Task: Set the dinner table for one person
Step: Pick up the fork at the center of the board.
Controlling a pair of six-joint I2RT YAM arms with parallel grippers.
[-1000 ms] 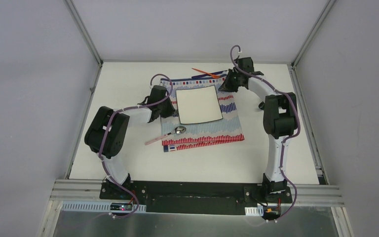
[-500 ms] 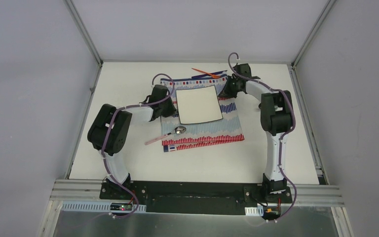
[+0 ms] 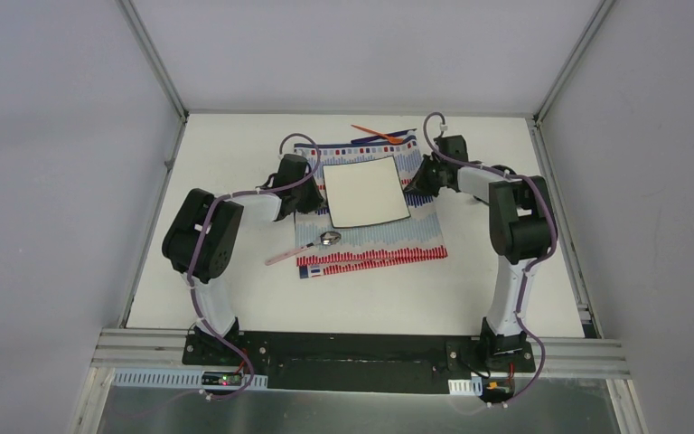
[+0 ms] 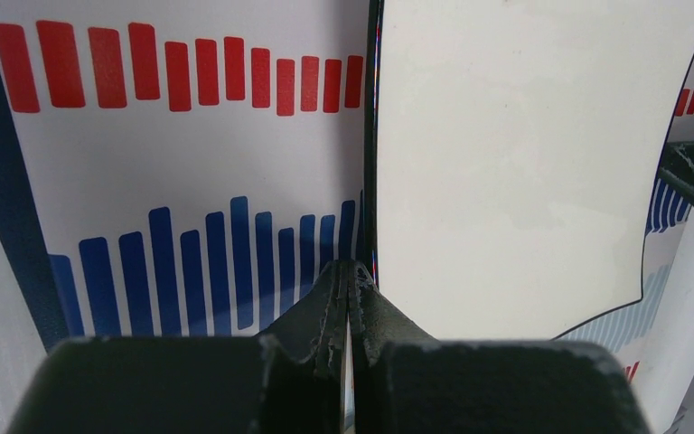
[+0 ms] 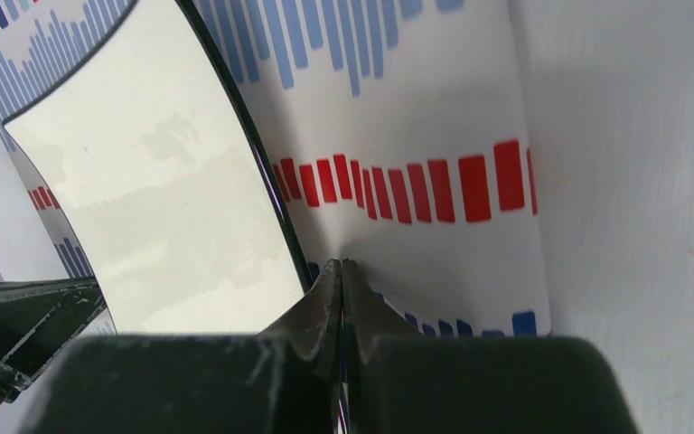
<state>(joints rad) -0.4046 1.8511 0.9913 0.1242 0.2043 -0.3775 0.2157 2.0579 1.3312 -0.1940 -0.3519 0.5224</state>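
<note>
**Both pincers down on the cloth, either side of the plate**

The white square plate point(image 3: 364, 192) sits on a striped cloth point(image 3: 416, 240). The dinner table point(image 3: 235, 289) lies beneath both and spreads well past the plate on every side.

The left gripper point(image 4: 350, 271) is clenched, its tips on the cloth just beside the plate's left edge. I cannot tell whether any fabric is nipped between them. The right gripper point(image 5: 341, 267) is clenched too, just beside the plate's right edge, and the cloth puckers up into its tips, so it appears to be pinching a fold.

A spoon point(image 3: 325, 240) lies on the cloth near the plate's near-left corner. A thin orange utensil point(image 3: 375, 134) lies beyond the plate's far edge.

The table itself looks rigid, flat and fixed in its rails, so it is nothing to take hold of; it serves only as the surface to work on. Its matte top probably lets the soft cloth slide and bunch when pulled. A sideways tug could carry the plate along or crumple the fabric under it. The better hold is likely on the cloth's free edges, well clear of the plate, with both sides drawn evenly.
</note>
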